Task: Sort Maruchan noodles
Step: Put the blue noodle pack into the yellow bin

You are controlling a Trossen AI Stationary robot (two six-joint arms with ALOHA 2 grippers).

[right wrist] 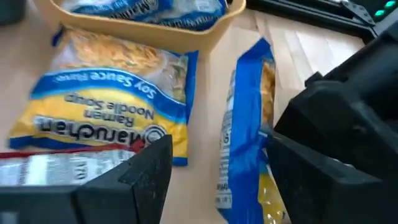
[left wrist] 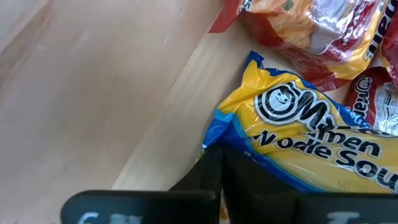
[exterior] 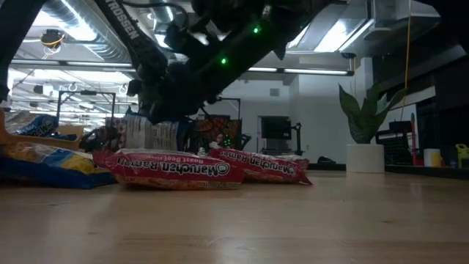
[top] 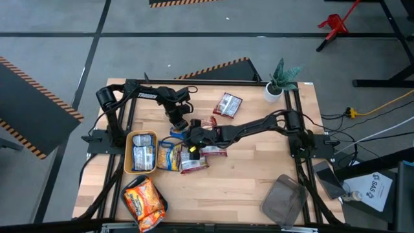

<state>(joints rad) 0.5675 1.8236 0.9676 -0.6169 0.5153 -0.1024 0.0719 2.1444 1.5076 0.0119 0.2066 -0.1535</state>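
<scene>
Overhead shot is evenly lit with soft shadows on the table point(top: 246, 175), but the low one is dim and backlit by ceiling lights point(exterior: 80, 33) so the arms go near-black, and the left wrist shot is fairly sharp and the right one a little soft, both with glare on the packets point(left wrist: 323, 18).

You're looking at a pale wooden desk point(top: 252, 175), its planks smooth with a soft matt sheen. The noodle packets point(right wrist: 112, 106) are crinkly plastic film, glossy and catching the light; the red packet point(exterior: 176, 170) shows the same shiny wrap. Beside them, the yellow tray point(right wrist: 205, 28) looks like smooth matt plastic. Both end effectors, right point(right wrist: 211, 180) and left point(left wrist: 221, 186), wear dark matt plastic fingers. The desk's frame point(top: 194, 83) is black metal.
</scene>
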